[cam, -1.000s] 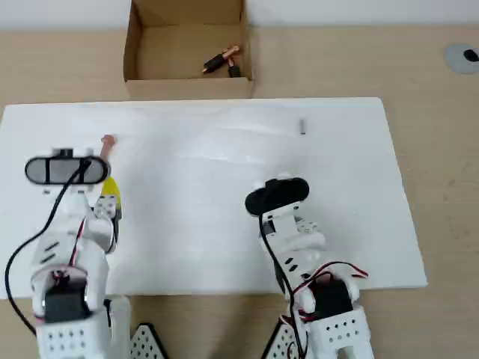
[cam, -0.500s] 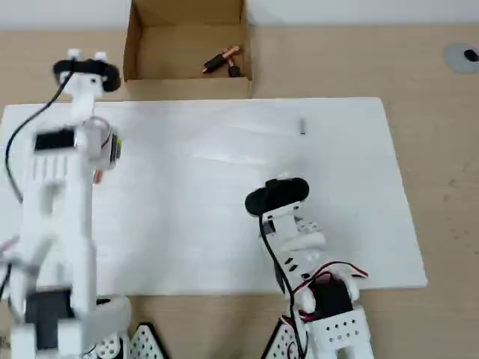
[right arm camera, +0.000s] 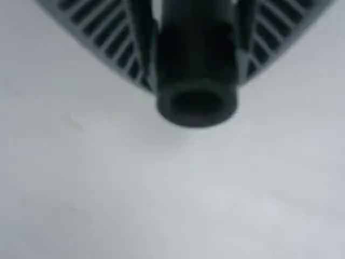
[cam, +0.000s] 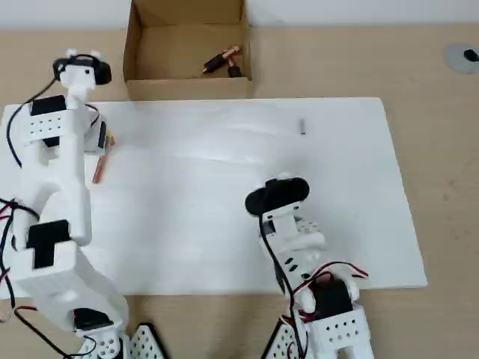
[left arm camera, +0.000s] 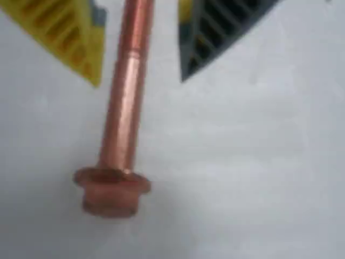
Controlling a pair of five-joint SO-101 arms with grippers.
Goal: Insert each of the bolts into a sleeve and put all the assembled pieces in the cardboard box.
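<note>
Left gripper (left arm camera: 139, 80) is open around the bolt (left arm camera: 121, 135). The copper shank runs up between the yellow finger (left arm camera: 64, 32) and the dark finger (left arm camera: 221, 27), with the flanged head pointing away from the jaws. At the tips we see a thin gap on each side of the shank. The fingers stand clear of it. We read it as open around the shank, with the bolt lying on the sheet (cam: 224, 224).

From above, the left arm stretches up the left edge of the sheet. Its gripper (cam: 103, 142) is near the far-left corner and the bolt (cam: 98, 168) sticks out below it, slightly tilted. It's short of the box (cam: 187, 88) and left of it.

Right gripper (right arm camera: 195, 81) is grasping the sleeve (right arm camera: 197, 108). It's a black tube pinched between the grey ribbed fingers (right arm camera: 91, 38), open end poking out past the tips, just over the sheet. We can't tell whether it touches. From above, the right arm sits mid-sheet, well apart from the left gripper, so bolt and sleeve are not mated.

The box is on the table (cam: 434, 149), touching the sheet's far edge. Inside, by the right wall, are assembled pieces (cam: 222, 61), copper and black, lying crossed.

There's a small dark bit (cam: 302, 127) on the sheet's far-right area, too small to identify. A grey disc (cam: 460, 56) is on the table at the far right.
</note>
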